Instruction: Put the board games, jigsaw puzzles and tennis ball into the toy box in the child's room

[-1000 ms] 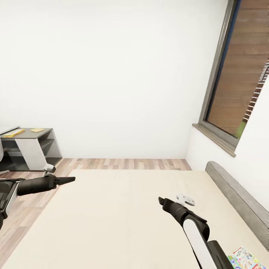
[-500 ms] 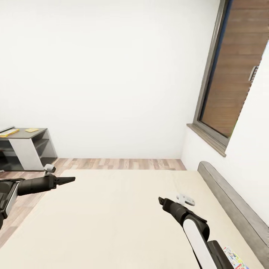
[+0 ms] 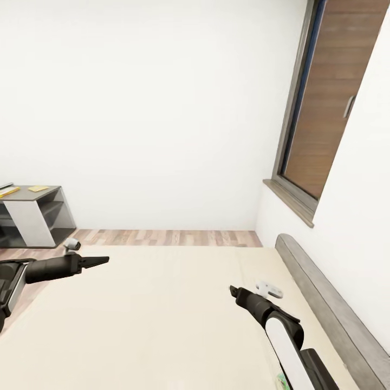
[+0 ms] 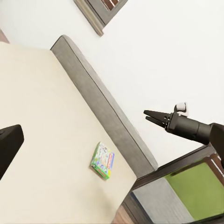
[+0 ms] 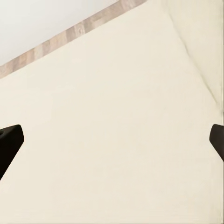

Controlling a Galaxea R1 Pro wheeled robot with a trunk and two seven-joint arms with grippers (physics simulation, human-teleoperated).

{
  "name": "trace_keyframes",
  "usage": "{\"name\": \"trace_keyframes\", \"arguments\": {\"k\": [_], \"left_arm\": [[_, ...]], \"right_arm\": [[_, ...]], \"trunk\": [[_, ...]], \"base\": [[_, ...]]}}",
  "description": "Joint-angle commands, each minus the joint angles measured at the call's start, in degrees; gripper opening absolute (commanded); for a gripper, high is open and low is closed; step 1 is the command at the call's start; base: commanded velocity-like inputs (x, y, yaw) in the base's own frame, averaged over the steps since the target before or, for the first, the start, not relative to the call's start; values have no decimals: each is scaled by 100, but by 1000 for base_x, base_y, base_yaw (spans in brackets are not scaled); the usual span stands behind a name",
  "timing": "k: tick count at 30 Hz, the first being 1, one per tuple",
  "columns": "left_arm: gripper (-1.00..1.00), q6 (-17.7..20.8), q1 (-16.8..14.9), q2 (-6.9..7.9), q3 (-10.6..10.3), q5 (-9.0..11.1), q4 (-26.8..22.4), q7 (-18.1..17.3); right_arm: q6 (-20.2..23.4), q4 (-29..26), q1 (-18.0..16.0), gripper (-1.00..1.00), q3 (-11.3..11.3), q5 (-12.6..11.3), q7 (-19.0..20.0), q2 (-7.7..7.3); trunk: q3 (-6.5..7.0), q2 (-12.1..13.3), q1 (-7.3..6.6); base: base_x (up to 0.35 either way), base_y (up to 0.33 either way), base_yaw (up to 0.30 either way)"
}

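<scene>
Board game (image 4: 102, 160) beyond left hand (image 3: 100, 261)

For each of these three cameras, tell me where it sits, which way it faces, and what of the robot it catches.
Head view: on the robot's head, looking forward and down over the bed toward a white wall and window; left gripper and right gripper both show.
Left wrist view: on the left arm, looking across the mattress at the headboard, a board game and the right gripper.
Right wrist view: on the right arm, looking down at bare mattress; its dark fingertips show at the edges.
All three share the bed.
</scene>
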Motion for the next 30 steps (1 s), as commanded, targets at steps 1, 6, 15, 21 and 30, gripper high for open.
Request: {"name": "trace_keyframes", "arguments": {"k": [1, 6, 15, 21, 30], "left_arm": [[100, 61, -6, 3, 0, -5, -2, -23], [100, 61, -6, -1, 0, -5, -2, -23], [100, 61, -6, 1, 2, -5, -2, -24], [100, 61, -6, 1, 4, -5, -2, -25], [100, 61, -6, -2, 8, -3, -2, -30]], "right_arm": [[5, -7, -6, 100, 5, -59, -60, -1], [5, -8, -6, 100, 5, -56, -59, -1], [5, -15, -11, 100, 2, -60, -61, -1], [9, -15, -14, 100, 1, -60, -61, 0], [19, -15, -18, 100, -3, -60, -61, -1]], "trunk": [[-14, -14, 4], [-14, -14, 4], [-14, -14, 4], [-14, -14, 4], [-14, -14, 4]], "base": [[0, -294, 0], [0, -294, 0], [0, -294, 0], [0, -294, 0], [0, -234, 0]]}}
